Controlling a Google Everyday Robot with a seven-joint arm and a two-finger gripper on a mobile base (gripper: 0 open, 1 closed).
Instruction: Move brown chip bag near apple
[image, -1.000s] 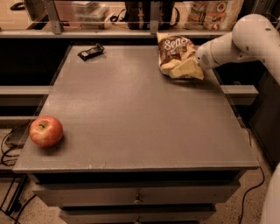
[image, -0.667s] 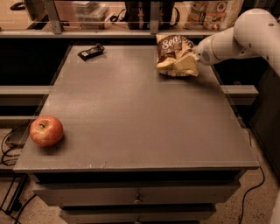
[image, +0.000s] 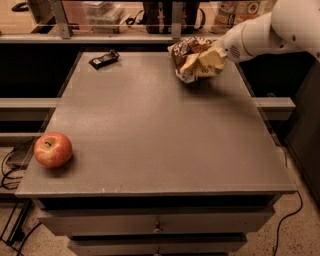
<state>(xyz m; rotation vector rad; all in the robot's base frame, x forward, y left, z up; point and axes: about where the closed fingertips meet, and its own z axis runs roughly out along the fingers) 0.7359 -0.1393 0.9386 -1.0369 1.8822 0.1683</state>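
Gripper: The gripper (image: 204, 60) is over the far right part of the table (image: 160, 125). It is closed on the bag.
Bag: The bag (image: 183, 50) hangs in the gripper, a little above the table top, with a dark shadow under it.
Apple: The apple (image: 52, 149) sits at the near left corner, close to the left edge. It is well apart from the bag.
Way to go: The bag has to cross the whole table, from far right to near left. I think almost all of the trip is left to do.
Slip: The gripper seems to pinch only one crumpled side. The bag looks thin and smooth, so a quick swing could make it slide out and drop.
Drag: The bag hangs low. If the arm (image: 260, 32) dips, the bag could rub on the table and twist in the grip.
Bump: The apple is round and next to the edge. If the bag or the gripper pushes it, it could roll off onto the floor.
Short drop: If the gripper lets go too soon, the bag lands in the middle, too far from the apple.
Black thing: A small black thing (image: 104, 59) lies at the far left. It is off the straight path, so it is likely no trouble.
Squash: A hard squeeze could break the chips inside.
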